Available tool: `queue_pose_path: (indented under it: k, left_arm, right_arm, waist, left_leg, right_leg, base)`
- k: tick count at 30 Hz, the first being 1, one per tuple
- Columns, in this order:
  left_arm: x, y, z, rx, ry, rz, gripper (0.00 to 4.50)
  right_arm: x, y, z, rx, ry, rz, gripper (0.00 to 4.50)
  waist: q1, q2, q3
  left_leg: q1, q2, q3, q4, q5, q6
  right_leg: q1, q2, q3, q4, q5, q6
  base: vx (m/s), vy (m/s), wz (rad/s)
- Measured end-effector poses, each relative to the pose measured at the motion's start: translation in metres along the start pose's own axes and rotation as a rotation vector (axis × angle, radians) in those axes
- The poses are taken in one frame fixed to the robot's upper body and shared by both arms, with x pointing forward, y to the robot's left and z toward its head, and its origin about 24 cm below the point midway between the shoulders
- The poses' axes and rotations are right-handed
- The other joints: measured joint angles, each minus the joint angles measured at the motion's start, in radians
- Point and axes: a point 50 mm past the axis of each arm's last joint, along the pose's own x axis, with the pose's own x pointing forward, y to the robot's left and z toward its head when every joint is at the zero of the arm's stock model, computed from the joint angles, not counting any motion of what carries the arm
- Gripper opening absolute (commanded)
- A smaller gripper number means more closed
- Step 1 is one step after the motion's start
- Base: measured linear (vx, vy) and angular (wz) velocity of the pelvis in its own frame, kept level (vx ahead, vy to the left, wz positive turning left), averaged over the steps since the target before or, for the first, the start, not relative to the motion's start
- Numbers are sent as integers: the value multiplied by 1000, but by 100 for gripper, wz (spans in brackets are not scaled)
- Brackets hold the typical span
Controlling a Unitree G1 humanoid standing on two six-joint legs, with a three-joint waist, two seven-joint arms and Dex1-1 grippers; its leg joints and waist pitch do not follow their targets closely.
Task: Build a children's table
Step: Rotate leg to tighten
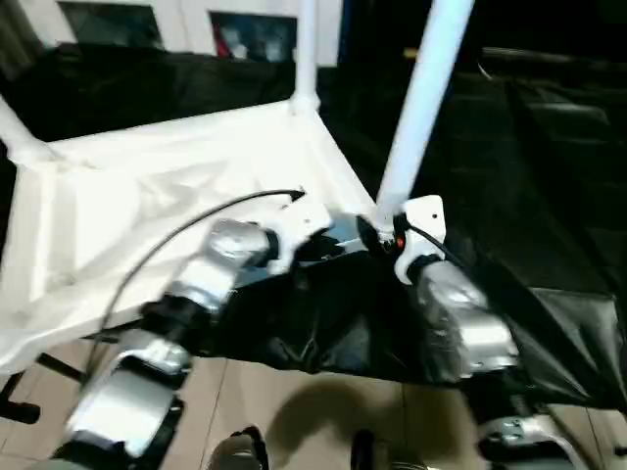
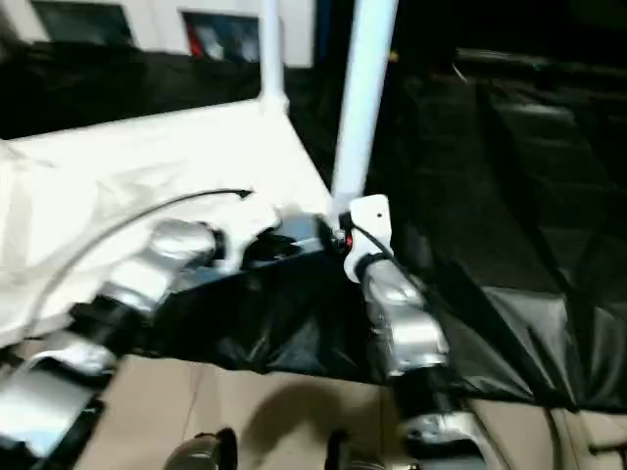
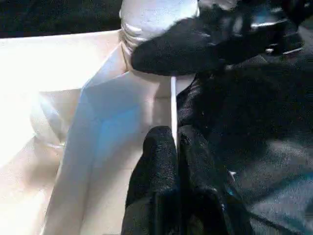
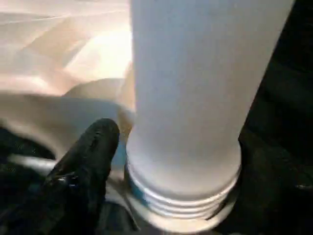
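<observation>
I had the tabletop [image 1: 186, 206] lying upside down on a black sheet [image 1: 549, 196], underside up, taking up most of the left side of the head view. Sheet covered the work surface and hung over the near edge, w/ tan floor [image 1: 294, 401] below it. A white cabinet [image 1: 186, 24] w/ dark glass doors stood at the back.

Three legs stood up from the top's corners: near-right leg [image 1: 423, 98], tilted a bit to the right, a far-right leg [image 1: 306, 49], and a far-left leg [image 1: 15, 132] at the pic's edge, leaning out. In the right wrist view the near-right leg's threaded end [image 4: 183, 196] sat at its corner socket; couldn't tell how far it was screwed in.

Both silver forearms reached in toward that near-right corner. A black cable [image 1: 167, 240] arched over the left arm.

Left gripper [image 3: 176, 147] had its fingers pressed together on the thin edge wall [image 3: 173, 105] of the top, just beside the near-right socket, one finger each side of the wall.

Right gripper [image 4: 88, 161] was at the base of the near-right leg. One black finger [image 4: 93, 147] lay just beside the tube near the thread; from the left wrist cam a finger [image 3: 190, 41] crossed in front of the leg's base. Jaws looked spread around the tube, but I couldn't tell if they were clamping it or loose.
</observation>
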Motion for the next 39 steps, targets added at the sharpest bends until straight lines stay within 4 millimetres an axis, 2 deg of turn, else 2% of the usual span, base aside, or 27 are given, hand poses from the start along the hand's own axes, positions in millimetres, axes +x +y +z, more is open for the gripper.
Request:
queue_pose_path:
  k: [3,7,10,13,15,17,19,27,34,36,39]
  left_arm:
    - [-9,-2,-2,2,-12,-38,0]
    - [-20,-7,-3,31,-22,-129,0]
    - [-29,-10,-5,50,-37,-188,0]
    - [-35,-10,-4,60,-42,-228,0]
    - [-40,-10,-5,65,-39,-255,0]
    - [-44,-10,-7,68,-29,-281,0]
    - [-47,-10,-9,67,-21,-316,0]
    - [-50,-10,-11,69,-14,-352,0]
    - [-48,-9,-10,71,-28,-344,0]
    - [-45,-8,-9,75,-29,-316,0]
    - [-38,-3,-7,67,-28,-237,0]
  right_arm:
    - [-7,-5,2,-49,11,126,396]
    - [-18,-11,6,-96,28,311,396]
    - [-25,-12,11,-126,36,440,396]
    - [-32,-14,13,-141,46,542,396]
    - [-36,-14,14,-154,57,606,360]
    - [-39,-15,14,-167,73,650,360]
    - [-43,-15,14,-182,93,705,327]
    - [-44,-14,14,-190,105,744,278]
    - [-43,-12,14,-186,99,744,272]
    - [-42,-12,12,-168,86,702,272]
    - [-36,-14,9,-134,54,565,272]
  waist:
    - [-6,1,2]
    - [-6,0,2]
    - [-3,2,1]
    - [-5,2,1]
    - [-5,2,2]
    - [-4,1,2]
    - [-3,-1,3]
    - [-5,-4,5]
    - [-2,-3,6]
    - [1,-3,6]
    - [-5,-4,7]
  left_leg:
    - [0,0,0,-2,0,0]
    - [1,2,3,1,2,2]
    - [-3,7,6,2,14,20]
    - [-10,7,9,3,12,21]
    - [-14,8,9,7,9,25]
    - [-15,8,9,8,9,25]
    - [-15,9,9,9,9,25]
    - [-14,10,11,12,9,24]
    - [-14,11,11,13,9,24]
    - [-12,12,12,13,10,22]
    - [-11,11,12,13,10,13]
  right_leg:
    - [-1,0,0,4,1,-1]
    - [-3,1,2,18,0,0]
    - [-8,4,1,20,-9,-3]
    - [-14,4,2,20,-12,-6]
    - [-17,4,1,21,-12,-6]
    - [-18,4,1,21,-12,-7]
    - [-17,4,1,20,-12,-7]
    - [-15,4,2,21,-11,-8]
    - [-15,4,1,23,-11,-8]
    - [-14,4,2,23,-11,-8]
    - [-13,4,2,23,-8,-10]
  base:
    - [0,0,0]
    - [54,-15,4]
    - [90,-10,0]
    - [69,6,-1]
    - [0,0,0]
    - [0,0,0]
    - [0,0,0]
    - [0,0,0]
    - [0,0,0]
    - [0,0,0]
    - [0,0,0]
